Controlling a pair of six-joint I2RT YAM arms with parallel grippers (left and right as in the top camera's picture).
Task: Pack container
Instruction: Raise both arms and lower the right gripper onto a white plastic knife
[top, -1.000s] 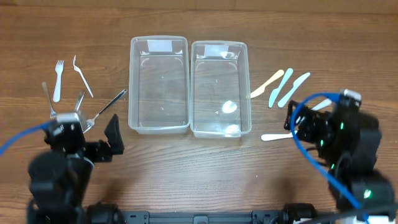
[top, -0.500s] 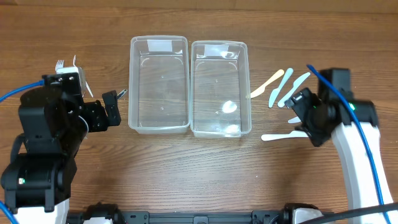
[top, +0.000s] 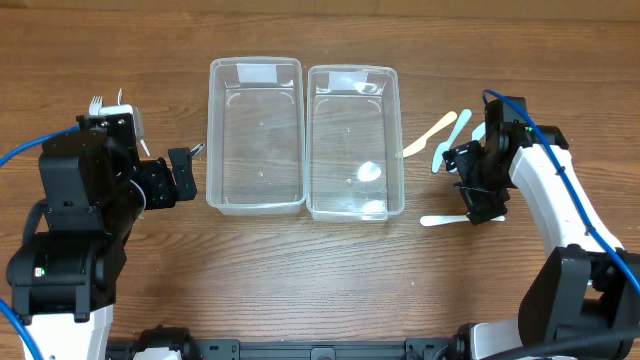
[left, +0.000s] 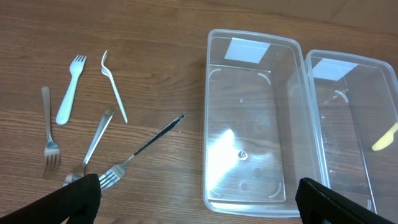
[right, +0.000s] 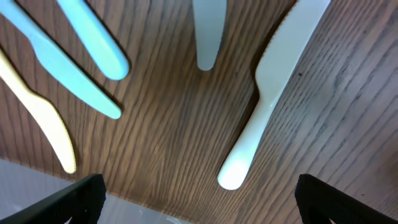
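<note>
Laid out beside 2 clear containers for packing: forks near the spread, empty left gripper, knives under the spread, empty right gripper, poised for picking.

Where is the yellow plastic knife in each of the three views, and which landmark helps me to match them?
Overhead: the yellow plastic knife lies slanted just right of the right clear container.
Left wrist: far right edge, seen through that container's walls.
Right wrist: left edge, slanted.
Shared landmark: the right clear container beside the knife.
</note>
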